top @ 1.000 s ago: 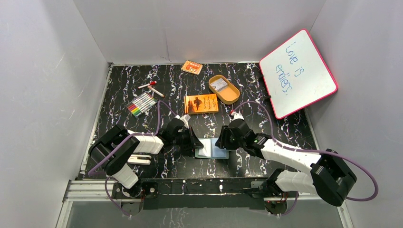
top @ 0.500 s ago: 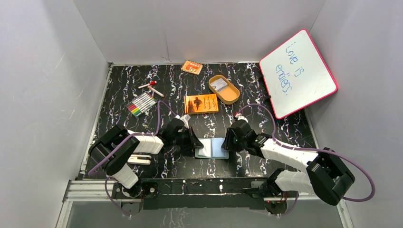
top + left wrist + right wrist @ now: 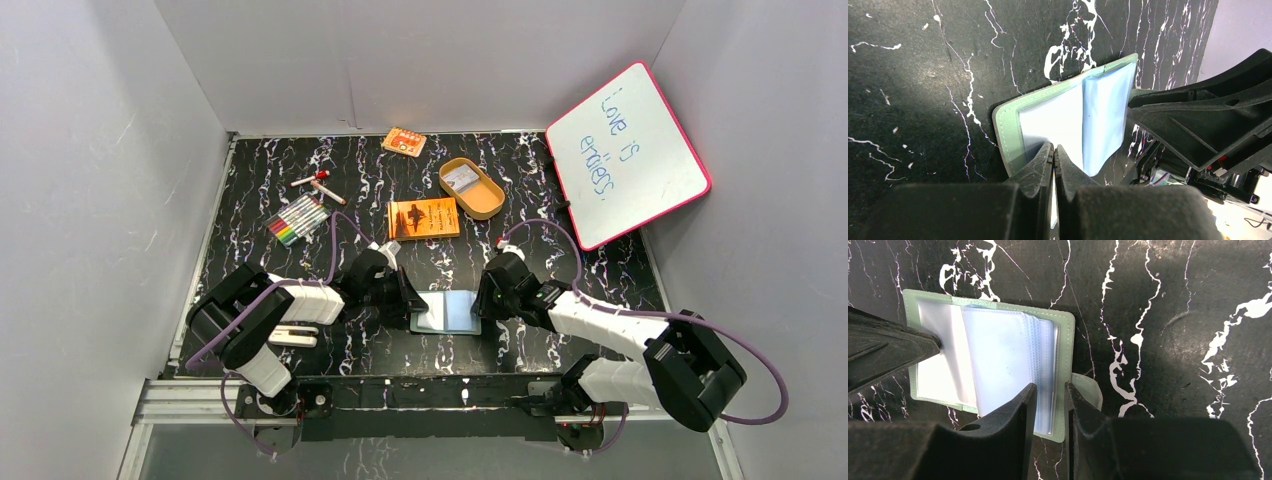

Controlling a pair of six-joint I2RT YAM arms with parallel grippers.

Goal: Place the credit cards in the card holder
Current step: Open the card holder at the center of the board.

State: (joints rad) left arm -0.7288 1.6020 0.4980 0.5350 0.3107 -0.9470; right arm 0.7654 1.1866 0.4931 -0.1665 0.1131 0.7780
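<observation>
The card holder [image 3: 447, 311] lies open on the black marbled table between my two grippers, green cover down and pale blue and clear pockets up [image 3: 998, 350]. My left gripper [image 3: 1054, 149] is shut, its joined tips resting on the clear pocket of the holder's left half [image 3: 1048, 120]. My right gripper [image 3: 1050, 386] straddles the right edge. One finger lies on the pocket stack and the other outside the cover by the snap tab [image 3: 1090, 387]. The edge fills the narrow gap between them. I cannot pick out any credit cards with certainty.
Behind the holder lie an orange book [image 3: 423, 218] and a tan oval tin [image 3: 490, 205] with a flat silvery piece inside. A small orange pack [image 3: 404, 141] sits at the back. Coloured markers [image 3: 298, 220] and pens [image 3: 318, 183] lie far left. A pink-framed whiteboard [image 3: 625, 155] leans at the right wall.
My right gripper has drawn back to the right, off the holder's middle to its right edge, and its jaws have narrowed. The left gripper and the holder have stayed put.
</observation>
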